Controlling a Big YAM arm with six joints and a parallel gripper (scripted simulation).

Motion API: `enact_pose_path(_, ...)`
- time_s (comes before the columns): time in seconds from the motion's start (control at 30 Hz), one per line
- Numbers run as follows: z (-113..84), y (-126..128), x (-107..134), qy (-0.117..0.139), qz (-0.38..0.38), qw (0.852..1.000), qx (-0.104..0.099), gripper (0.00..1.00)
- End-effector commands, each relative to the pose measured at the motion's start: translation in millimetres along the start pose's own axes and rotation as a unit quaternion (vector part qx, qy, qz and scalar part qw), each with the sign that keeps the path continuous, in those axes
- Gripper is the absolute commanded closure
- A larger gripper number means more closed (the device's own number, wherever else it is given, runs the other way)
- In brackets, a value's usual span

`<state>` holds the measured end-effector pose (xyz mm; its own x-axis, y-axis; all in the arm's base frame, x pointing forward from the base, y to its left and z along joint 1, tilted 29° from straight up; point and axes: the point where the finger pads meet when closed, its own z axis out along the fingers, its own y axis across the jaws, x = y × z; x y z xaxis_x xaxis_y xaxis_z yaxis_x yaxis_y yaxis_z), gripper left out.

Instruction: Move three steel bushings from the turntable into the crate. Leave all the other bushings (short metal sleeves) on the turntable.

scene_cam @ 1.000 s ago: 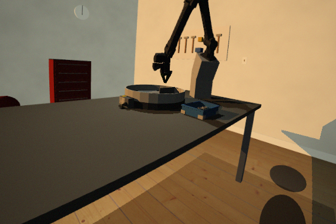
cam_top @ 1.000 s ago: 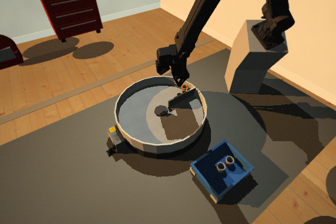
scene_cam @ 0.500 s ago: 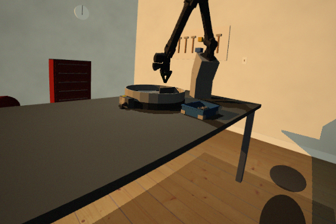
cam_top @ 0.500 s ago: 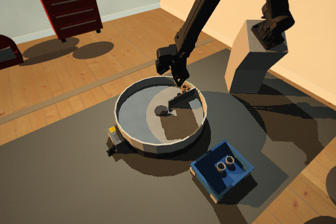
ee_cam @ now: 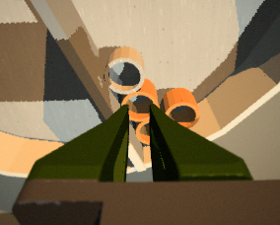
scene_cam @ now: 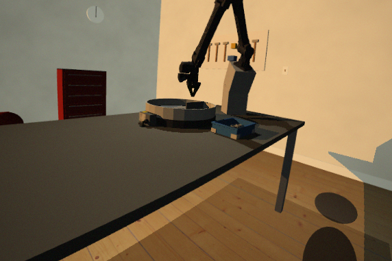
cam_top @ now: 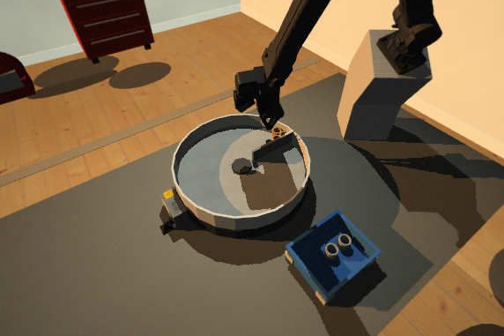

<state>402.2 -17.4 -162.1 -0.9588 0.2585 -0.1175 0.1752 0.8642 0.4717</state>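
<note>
On the left, a small grey box is sitting against the turntable at about eight o'clock, perhaps as its drive. The turntable's raised rim is probably keeping loose pieces from rolling onto the surface. Toward one o'clock inside it, the tool is hovering with its fingers narrowly apart and nothing between them; I suppose it is staying slim for tight quarters.

Below it, four sleeves are crowding beside a divider, which seems to be penning them in. From the wrist, a pale-rimmed sleeve is standing at eleven o'clock from the fingertips; I'm taking it for the steel one wanted next. Three orange sleeves are standing close by, so a careless reach could be knocking or catching the wrong one.

On the right, at the turntable's five o'clock, the blue crate is waiting near enough for short carries. Two sleeves are already standing inside, apparently leaving one to go.
</note>
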Motion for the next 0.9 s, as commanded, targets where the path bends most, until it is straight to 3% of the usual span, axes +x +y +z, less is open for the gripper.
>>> enact_pose_path(0.0, -11.4, -3.7, -7.1, -0.017, -0.001, 1.000, -0.001, 0.87)
enact_pose_path(0.87, -11.8, -3.7, -9.1, -0.020, -0.003, 1.000, -0.001, 0.87)
